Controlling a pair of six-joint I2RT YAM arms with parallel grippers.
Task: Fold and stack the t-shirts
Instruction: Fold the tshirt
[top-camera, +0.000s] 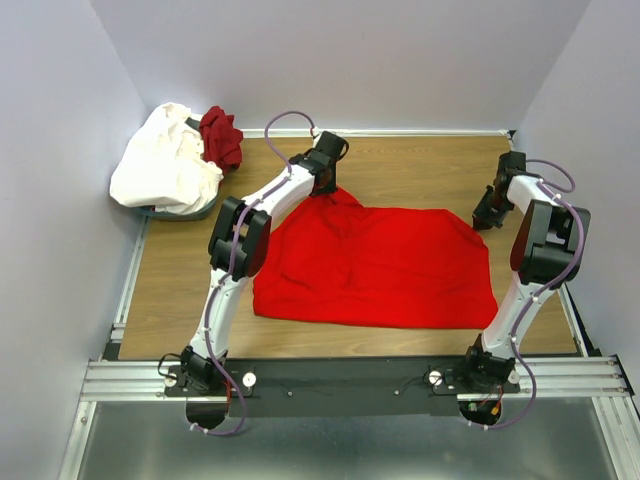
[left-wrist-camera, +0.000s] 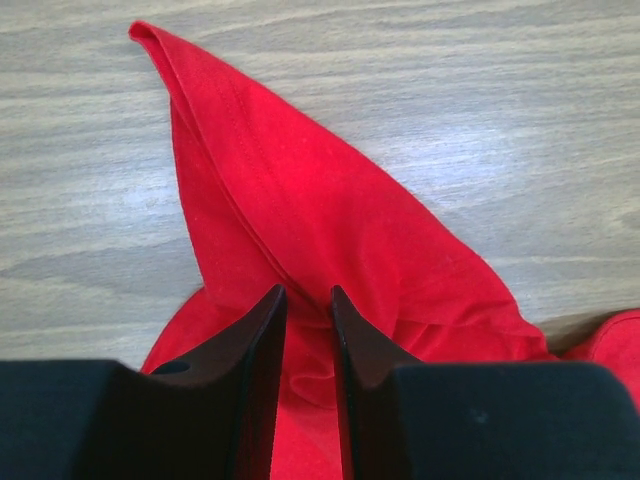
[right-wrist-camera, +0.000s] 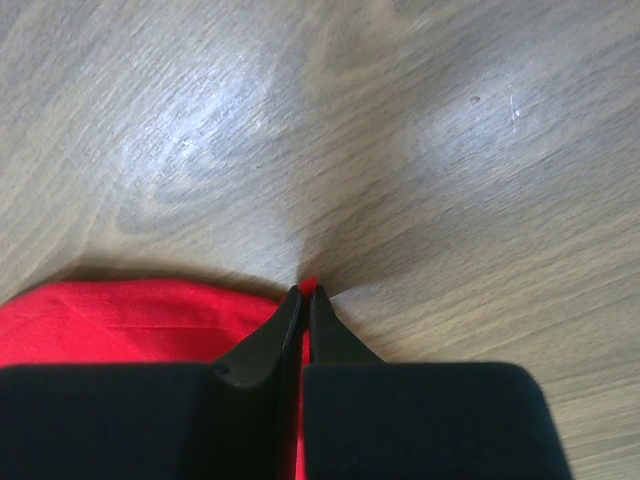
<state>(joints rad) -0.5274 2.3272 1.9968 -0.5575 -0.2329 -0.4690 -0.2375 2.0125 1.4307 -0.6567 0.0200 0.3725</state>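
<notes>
The bright red t-shirt (top-camera: 380, 265) lies spread across the middle of the wooden table. A pointed flap of it (left-wrist-camera: 300, 200) reaches toward the far edge. My left gripper (top-camera: 325, 180) hovers over that flap at the shirt's far left. Its fingers (left-wrist-camera: 307, 292) stand a little apart, with red cloth showing in the gap. My right gripper (top-camera: 487, 212) is at the shirt's far right corner, shut (right-wrist-camera: 306, 290) on a sliver of red hem (right-wrist-camera: 130, 325). The white t-shirt (top-camera: 165, 165) and the maroon t-shirt (top-camera: 220, 135) lie bunched at the back left.
A grey bin (top-camera: 160, 212) sits under the white shirt in the back left corner. Pale walls close in the table on three sides. A metal rail (top-camera: 340, 375) carrying both arm bases runs along the near edge.
</notes>
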